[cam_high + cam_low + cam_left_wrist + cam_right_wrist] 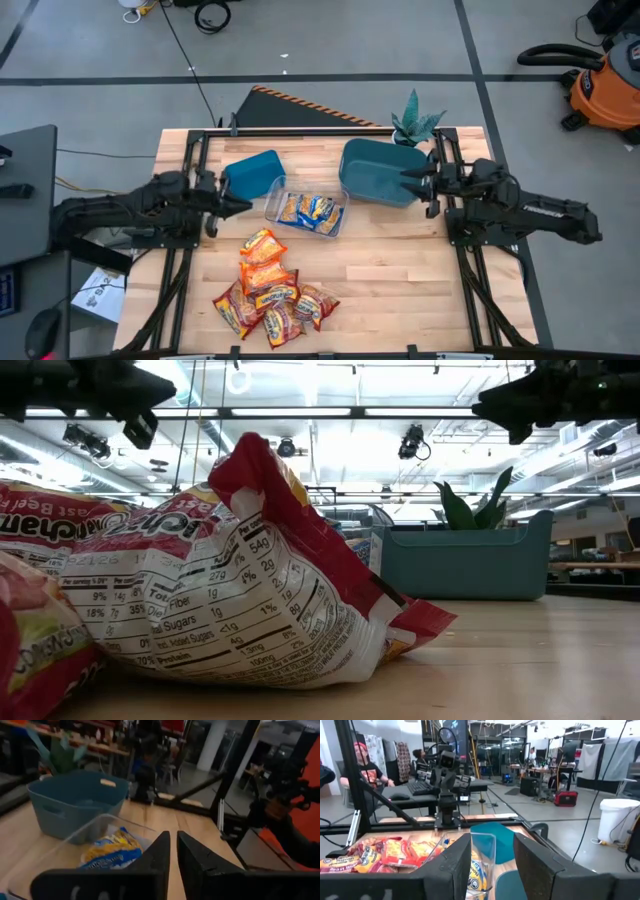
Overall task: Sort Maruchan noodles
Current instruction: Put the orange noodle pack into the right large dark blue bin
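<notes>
Noodle heap [268, 290]: near tabletop edge, closer to left gripper [240, 204].
Left jaws: nearly closed, empty.
Right gripper [408, 180]: open, empty.

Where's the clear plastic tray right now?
In the high view the clear tray sits mid-table between the two teal bins, holding blue-and-yellow noodle packets.

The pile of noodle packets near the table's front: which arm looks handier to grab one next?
Probably the left: its tool hangs nearer the pile of noodle packets, though nearly shut. The right tool, open, sits by the far teal bin.
</notes>
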Motion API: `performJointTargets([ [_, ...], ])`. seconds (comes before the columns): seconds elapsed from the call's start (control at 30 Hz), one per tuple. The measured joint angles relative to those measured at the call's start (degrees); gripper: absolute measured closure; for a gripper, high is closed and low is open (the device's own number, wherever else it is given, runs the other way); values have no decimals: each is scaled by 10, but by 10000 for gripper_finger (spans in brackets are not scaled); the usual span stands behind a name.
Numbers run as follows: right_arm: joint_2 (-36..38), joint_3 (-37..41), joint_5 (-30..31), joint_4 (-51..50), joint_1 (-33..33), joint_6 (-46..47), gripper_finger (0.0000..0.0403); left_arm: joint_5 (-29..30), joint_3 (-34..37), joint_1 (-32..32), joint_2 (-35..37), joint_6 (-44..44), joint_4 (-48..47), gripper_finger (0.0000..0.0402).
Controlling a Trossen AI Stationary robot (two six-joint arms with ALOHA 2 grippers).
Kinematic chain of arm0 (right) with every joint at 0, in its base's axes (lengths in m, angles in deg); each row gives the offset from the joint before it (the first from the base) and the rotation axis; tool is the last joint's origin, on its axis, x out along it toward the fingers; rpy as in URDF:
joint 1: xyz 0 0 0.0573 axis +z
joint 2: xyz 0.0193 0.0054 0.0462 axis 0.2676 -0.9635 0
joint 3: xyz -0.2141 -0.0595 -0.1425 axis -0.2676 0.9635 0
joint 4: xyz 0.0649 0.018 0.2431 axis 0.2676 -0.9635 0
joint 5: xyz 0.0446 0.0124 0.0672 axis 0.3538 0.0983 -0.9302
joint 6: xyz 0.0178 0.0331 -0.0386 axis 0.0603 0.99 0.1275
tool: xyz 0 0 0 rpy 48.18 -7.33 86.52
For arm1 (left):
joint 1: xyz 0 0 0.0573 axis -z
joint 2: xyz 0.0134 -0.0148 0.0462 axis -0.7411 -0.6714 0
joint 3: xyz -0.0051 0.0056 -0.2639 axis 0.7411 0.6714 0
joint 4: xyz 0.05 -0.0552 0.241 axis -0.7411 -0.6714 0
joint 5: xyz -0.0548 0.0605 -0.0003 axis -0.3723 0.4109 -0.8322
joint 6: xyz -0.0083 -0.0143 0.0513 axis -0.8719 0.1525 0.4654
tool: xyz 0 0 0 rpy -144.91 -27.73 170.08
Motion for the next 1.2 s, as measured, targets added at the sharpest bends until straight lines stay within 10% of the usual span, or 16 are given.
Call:
performJointTargets([
  [0.4,76,1,-5,-84,-14,1,250,53,-21,144,-136,-38,-38,316],
  [0.77,119,84,34,7,-14,-33,250,196,-130,306,-254,-176,-232,315],
  [1.2,124,86,76,65,-14,-31,250,203,-193,396,-421,-413,-293,321],
])
